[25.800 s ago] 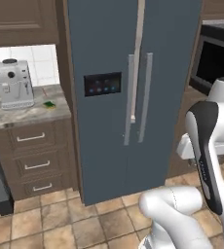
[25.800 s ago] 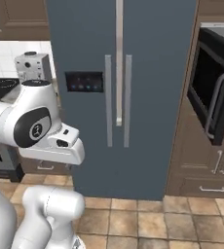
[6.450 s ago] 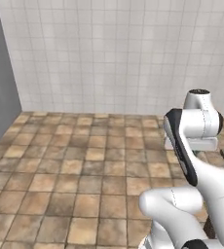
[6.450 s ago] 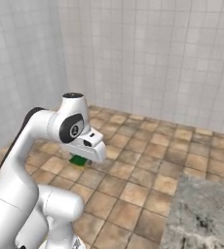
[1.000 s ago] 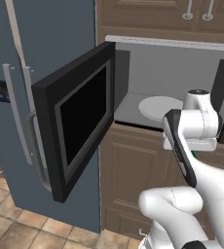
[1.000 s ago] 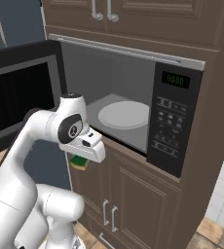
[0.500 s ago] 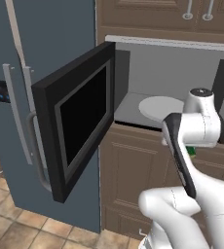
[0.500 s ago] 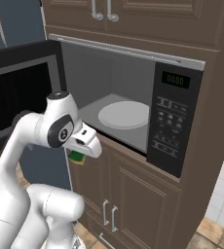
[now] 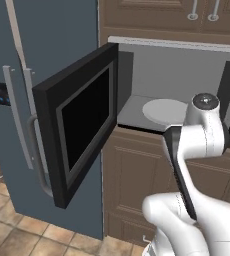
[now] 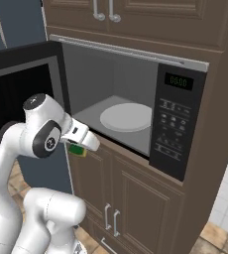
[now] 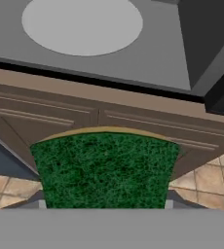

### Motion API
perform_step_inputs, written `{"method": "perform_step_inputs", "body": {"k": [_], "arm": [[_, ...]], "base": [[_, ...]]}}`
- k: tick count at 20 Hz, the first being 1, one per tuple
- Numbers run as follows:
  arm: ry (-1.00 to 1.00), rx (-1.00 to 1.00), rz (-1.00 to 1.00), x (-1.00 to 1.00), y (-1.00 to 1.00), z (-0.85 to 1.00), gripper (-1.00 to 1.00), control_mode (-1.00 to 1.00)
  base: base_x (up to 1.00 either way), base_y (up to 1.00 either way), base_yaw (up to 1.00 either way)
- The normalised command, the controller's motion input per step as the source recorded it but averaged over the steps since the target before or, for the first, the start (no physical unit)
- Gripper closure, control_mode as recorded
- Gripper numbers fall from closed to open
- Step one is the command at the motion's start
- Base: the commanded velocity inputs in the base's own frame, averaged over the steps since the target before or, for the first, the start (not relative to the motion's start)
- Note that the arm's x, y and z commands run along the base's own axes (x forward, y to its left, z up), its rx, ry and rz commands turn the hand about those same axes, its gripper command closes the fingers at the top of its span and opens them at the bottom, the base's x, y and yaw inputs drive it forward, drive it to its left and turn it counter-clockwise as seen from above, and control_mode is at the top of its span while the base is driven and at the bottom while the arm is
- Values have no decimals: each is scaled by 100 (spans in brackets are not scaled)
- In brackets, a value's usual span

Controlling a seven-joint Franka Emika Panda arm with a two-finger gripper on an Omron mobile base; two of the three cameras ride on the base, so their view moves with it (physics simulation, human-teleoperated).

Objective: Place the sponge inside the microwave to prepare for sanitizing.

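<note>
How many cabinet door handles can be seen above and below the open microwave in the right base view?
4. Two grey bar handles sit on the brown upper cabinet doors above the black built-in microwave; two more sit on the lower doors. Others may be hidden behind the arm.

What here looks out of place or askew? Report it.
Nothing stands out. The microwave door hangs wide open and its white plate sits flat and bare. The claw grips the sponge, green side showing, just outside and below the opening.
</note>
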Motion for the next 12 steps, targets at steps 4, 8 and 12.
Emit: {"method": "perform_step_inputs", "body": {"k": [4,8,12], "arm": [[-34,-3,-2,33,0,47,100,-100],[-22,0,0,29,0,44,100,-100],[-13,0,0,23,-12,17,100,-100]], "base": [[0,0,0],[0,0,0],[0,0,0]]}}
